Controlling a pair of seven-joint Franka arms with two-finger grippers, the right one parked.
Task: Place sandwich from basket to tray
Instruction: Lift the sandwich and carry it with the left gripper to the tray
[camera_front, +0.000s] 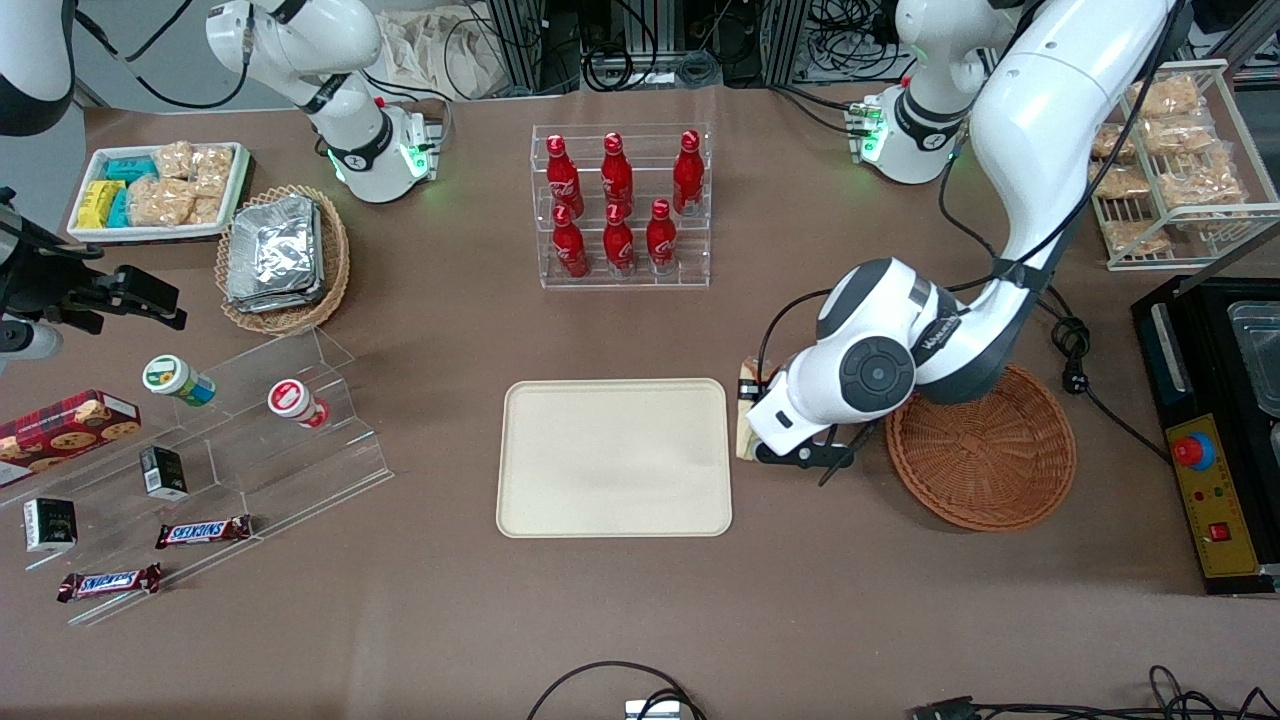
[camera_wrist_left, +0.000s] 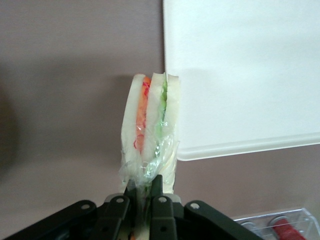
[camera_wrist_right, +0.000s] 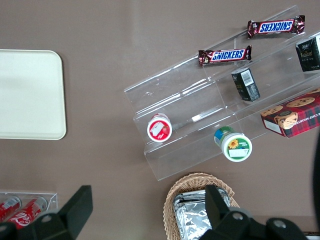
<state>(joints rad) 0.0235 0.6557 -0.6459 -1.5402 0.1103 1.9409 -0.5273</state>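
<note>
Midway, the black two-finger gripper pinches the wrapped triangular sandwich between the reddish-brown wicker basket and cream plastic tray, where slippery film could let it drop short.

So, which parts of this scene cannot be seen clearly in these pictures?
- Front view: most of the sandwich and the gripper holding it, hidden by the arm's wrist.
- Front view: part of the basket, covered by the arm.
- Left wrist view: the tray is cut off by the edge; the basket is out of frame.
</note>
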